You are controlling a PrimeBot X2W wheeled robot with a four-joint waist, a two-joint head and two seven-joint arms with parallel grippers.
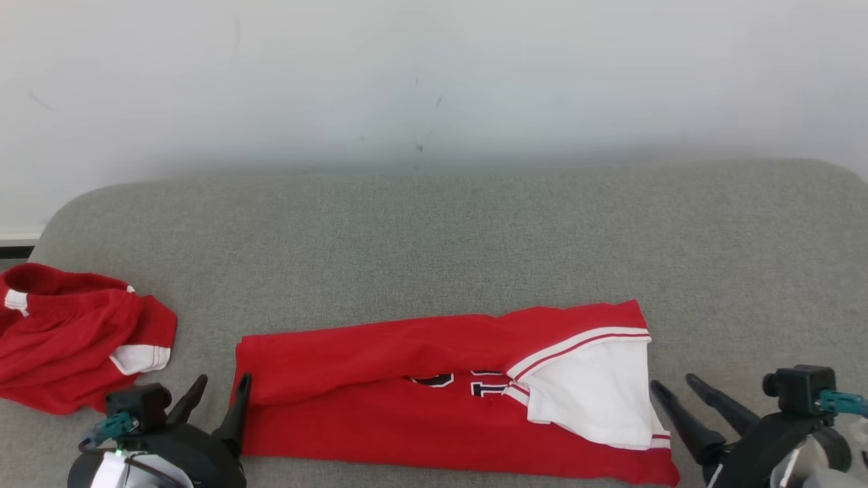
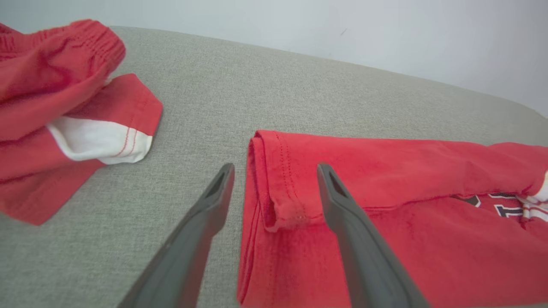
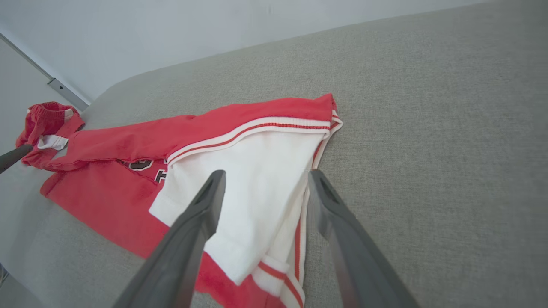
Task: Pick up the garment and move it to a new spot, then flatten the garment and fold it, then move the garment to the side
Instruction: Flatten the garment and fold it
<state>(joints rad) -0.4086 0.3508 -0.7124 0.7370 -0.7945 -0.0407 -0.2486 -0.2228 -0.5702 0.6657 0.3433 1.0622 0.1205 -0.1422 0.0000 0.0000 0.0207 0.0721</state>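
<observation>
The garment (image 1: 380, 413) is a red shirt with white striped trim, lying folded into a long band near the front edge of the grey surface. Its folded left end (image 2: 274, 179) lies between the tips of my left gripper (image 2: 276, 167), which stands open with nothing held. In the head view my left gripper (image 1: 224, 383) sits right at that left end. The shirt's white sleeve part (image 3: 265, 171) lies just left of my right gripper (image 3: 266, 173), also open. My right gripper (image 1: 673, 383) hovers just off the shirt's right edge.
A second red garment with a white hem (image 1: 61, 339) lies crumpled at the far left, seen too in the left wrist view (image 2: 51, 107). The grey fabric surface (image 1: 434, 237) stretches bare behind the shirt up to a white wall (image 1: 434, 81).
</observation>
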